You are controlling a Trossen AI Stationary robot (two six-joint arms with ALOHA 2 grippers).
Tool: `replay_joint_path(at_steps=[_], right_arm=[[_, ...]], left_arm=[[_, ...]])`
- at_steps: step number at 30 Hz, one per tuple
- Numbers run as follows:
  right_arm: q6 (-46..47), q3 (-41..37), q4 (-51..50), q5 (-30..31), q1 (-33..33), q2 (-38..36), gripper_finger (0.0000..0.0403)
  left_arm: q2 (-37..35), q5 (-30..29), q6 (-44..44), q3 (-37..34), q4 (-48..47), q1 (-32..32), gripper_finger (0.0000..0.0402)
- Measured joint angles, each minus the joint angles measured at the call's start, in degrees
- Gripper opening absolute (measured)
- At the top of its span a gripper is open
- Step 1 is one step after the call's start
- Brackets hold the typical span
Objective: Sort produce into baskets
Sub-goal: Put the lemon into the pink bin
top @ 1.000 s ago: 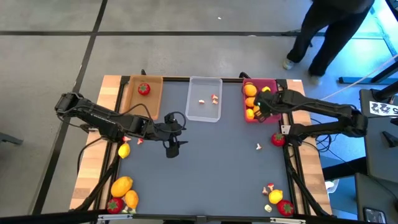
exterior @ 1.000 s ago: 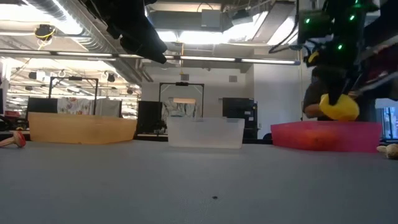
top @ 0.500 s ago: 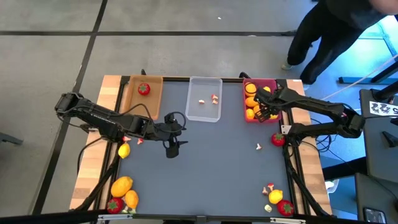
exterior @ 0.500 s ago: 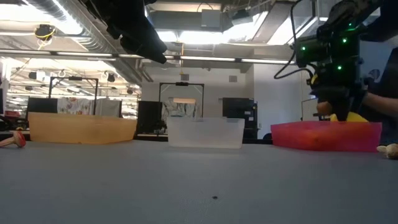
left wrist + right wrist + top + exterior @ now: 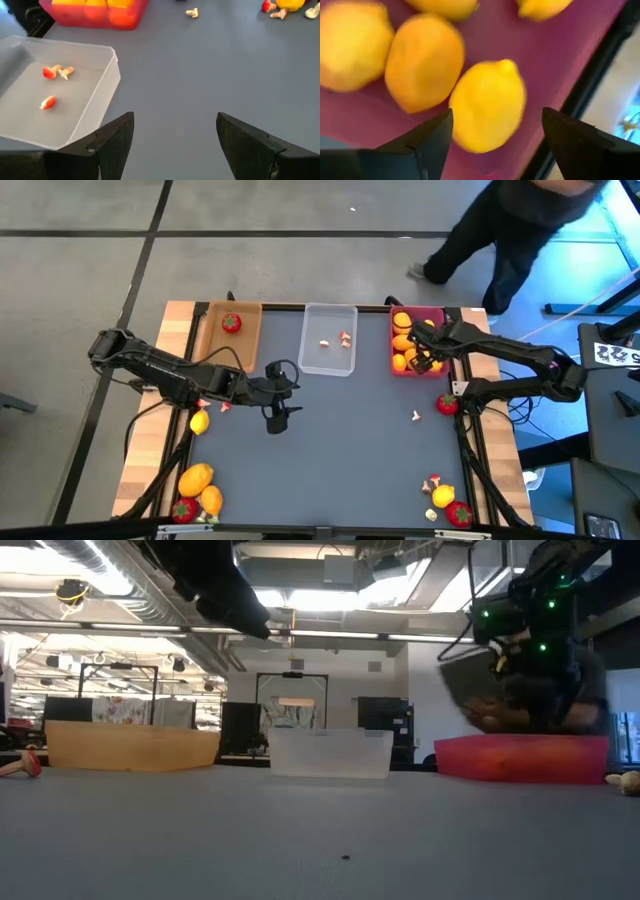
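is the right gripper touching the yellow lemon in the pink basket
Apart. In the right wrist view the right gripper is open, and the lemon lies in the pink basket with a clear gap to the right finger.

1. A robotics lab or industrial test hall: exposed ceiling ducts [image 5: 110, 585] and strip lights run above the grey work surface [image 5: 330, 440].
2. Beyond the surface, dark monitors [image 5: 380, 725] and metal frames line the open room.
3. A person [image 5: 510, 230] walks the concrete floor [image 5: 300, 210] behind the surface.
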Motion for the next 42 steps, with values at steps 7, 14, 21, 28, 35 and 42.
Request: replay_joint_path(at_steps=[7, 14, 21, 28, 35, 42], right_arm=[[-0.63, 8.01, -1.25, -5.94, 3.01, -2.94, 0.0305], [3.25, 10.61, 10.84, -9.14, 17.40, -6.87, 0.0305], [7.12, 10.63, 31.25, -8.62, 35.02, -4.65, 0.0305], [0.03, 10.63, 44.25, -7.97, 46.08, 0.38, 0.0305], [-1.06, 10.63, 45.00, -4.96, 48.81, 6.42, 0.0305], [-1.06, 10.61, 45.69, -5.00, 48.78, 10.70, 0.0305]], left_arm=[[-0.42, 0.38, -1.42, 2.60, -5.10, -0.06, 0.0278], [-2.60, 0.45, -10.61, 7.67, -24.40, -2.52, 0.0278], [-2.62, 1.33, -26.52, 7.37, -41.69, -5.00, 0.0278], [-2.49, 11.68, -45.82, 2.64, -50.71, -5.01, 0.0278], [-1.18, 24.78, -60.98, -4.61, -54.38, -5.40, 0.0278], [1.75, 27.64, -64.16, -8.58, -56.53, -5.62, 0.0278]])
